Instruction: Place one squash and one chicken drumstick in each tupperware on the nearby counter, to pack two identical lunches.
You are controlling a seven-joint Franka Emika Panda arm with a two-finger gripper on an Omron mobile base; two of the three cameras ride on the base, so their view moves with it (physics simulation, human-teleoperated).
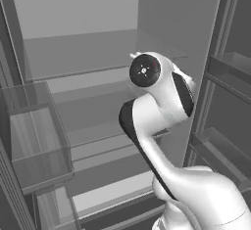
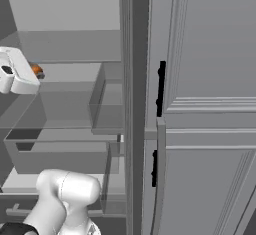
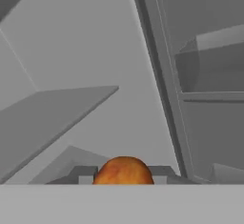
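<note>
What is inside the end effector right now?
An orange-brown drumstick sits in the shut end effector, inside an open fridge. Its rounded end shows; the rest is hidden below the frame.

The white arm (image 1: 166, 141) is rising from five o'clock in the left base view, bending at its elbow toward eleven o'clock. The gripper (image 3: 124, 176) is clamping closed around an orange-brown drumstick (image 3: 124, 170).
</note>
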